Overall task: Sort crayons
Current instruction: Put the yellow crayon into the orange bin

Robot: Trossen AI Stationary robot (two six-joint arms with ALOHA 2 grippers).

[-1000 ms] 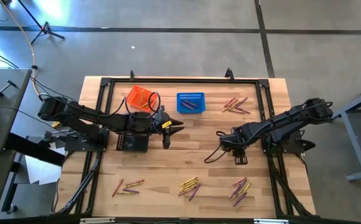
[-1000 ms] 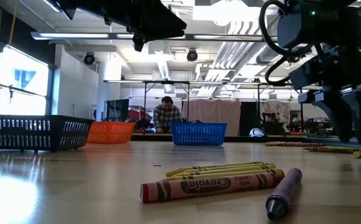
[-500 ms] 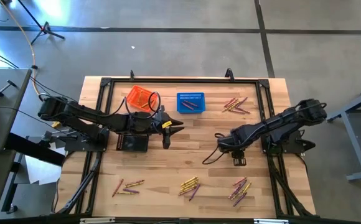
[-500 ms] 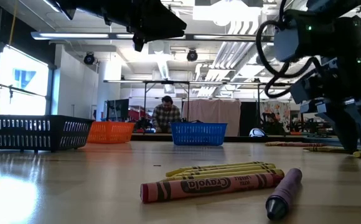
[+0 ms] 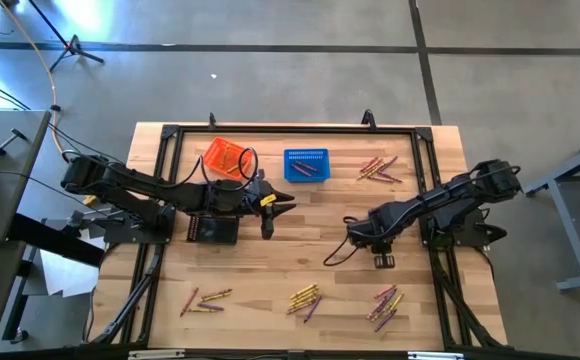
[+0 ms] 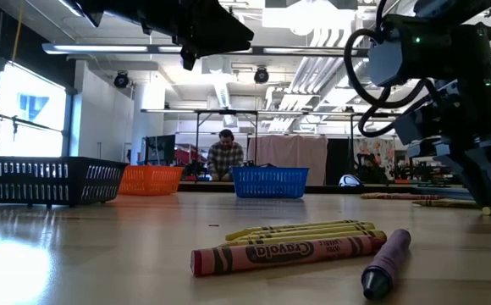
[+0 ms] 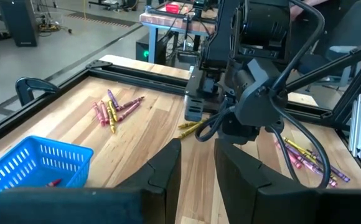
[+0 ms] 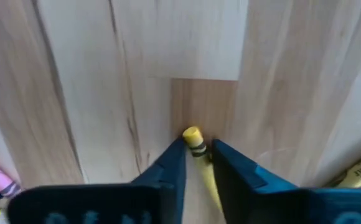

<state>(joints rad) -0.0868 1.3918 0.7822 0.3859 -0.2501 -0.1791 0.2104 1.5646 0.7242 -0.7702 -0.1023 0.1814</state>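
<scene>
The right gripper (image 8: 197, 163) has just clenched its dark fingers (image 8: 168, 167) on a short yellow wax crayon (image 8: 195, 142), low over the wooden counter (image 5: 300, 225) toward its right edge. That crayon looks ready to lift and carry to a basket; the left gripper (image 7: 197, 167) waits part-open, empty, near the blue mesh basket (image 5: 306, 165).

Right gripper (image 8: 197, 163) is down low over the table's right-middle, pointing at the wood, fingers (image 8: 168, 168) pinched on a yellow crayon (image 8: 193, 139). Right arm reaches in from the right edge. Left gripper (image 5: 282, 207) hangs up near the table's centre, fingers slightly apart, nothing in them.
</scene>
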